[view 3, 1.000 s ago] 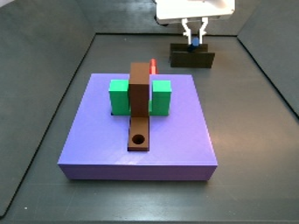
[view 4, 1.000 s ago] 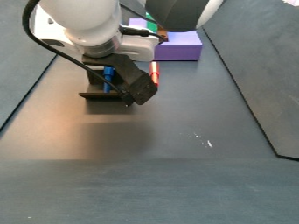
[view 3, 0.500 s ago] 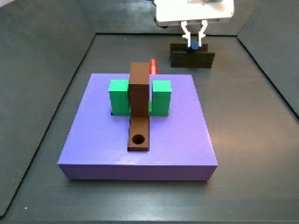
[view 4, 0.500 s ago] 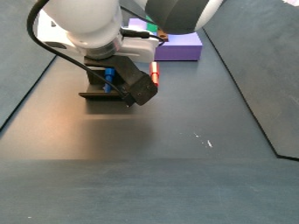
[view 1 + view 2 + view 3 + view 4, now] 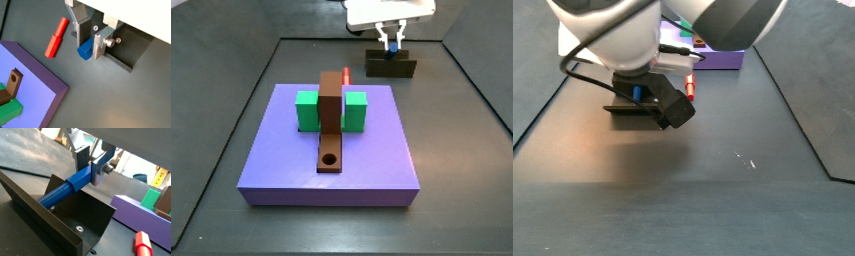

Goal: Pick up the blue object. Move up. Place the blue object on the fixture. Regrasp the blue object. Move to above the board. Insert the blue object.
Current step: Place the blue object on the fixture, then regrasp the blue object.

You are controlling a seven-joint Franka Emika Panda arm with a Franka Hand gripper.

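Dark enclosed work bay, matte grey floor.
Floor is flat, dark grey and evenly lit, and sloping dark wall panels rise on both sides and at the back. Dark seam lines mark where floor meets walls. A side view shows a soft brownish sheen on the floor and a small white scuff. Bright washed-out light lies beyond the enclosure in a wrist view.
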